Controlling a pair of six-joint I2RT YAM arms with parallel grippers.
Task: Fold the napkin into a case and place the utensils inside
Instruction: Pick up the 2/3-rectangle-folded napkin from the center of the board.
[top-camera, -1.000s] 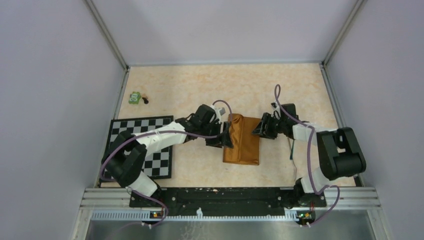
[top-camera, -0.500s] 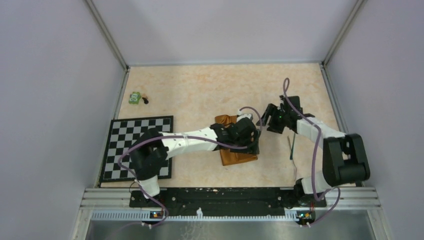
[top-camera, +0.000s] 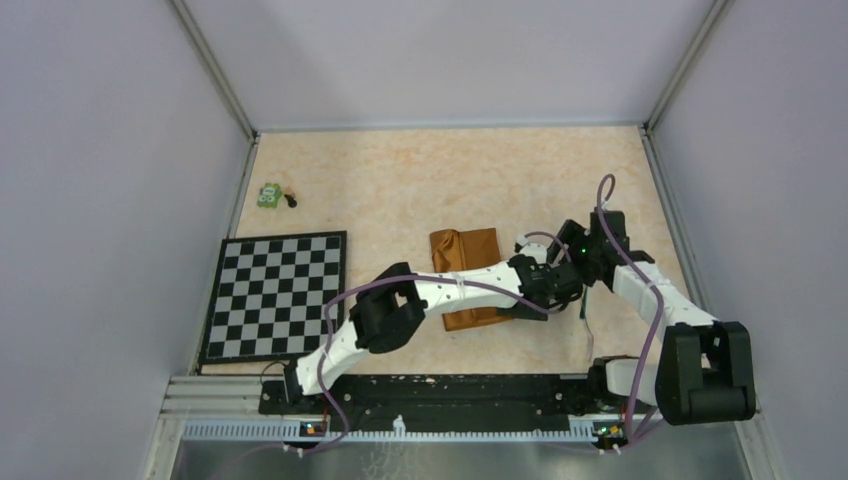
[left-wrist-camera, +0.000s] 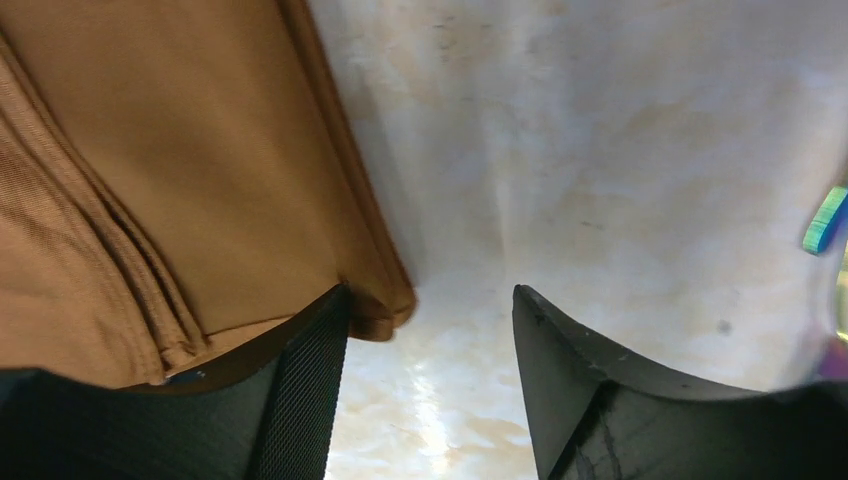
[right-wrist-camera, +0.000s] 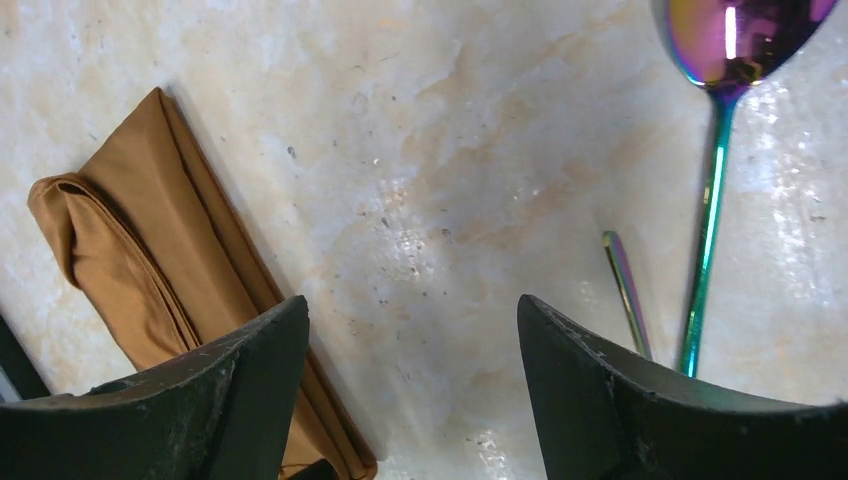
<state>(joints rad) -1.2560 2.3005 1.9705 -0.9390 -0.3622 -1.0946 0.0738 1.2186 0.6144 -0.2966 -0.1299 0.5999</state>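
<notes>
Rust napkin (top-camera: 465, 250): left gripper (left-wrist-camera: 428, 300) crossed to its right edge, right gripper (right-wrist-camera: 412, 310) withdrew; both spread, empty.

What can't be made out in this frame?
Top external: the left arm covers part of the napkin; the utensils are too thin to identify.
Right wrist: the spoon is cut by the top edge; a second utensil shows only its tip, the rest behind the right end effector.
Left wrist: an iridescent piece is cut by the right edge.
</notes>
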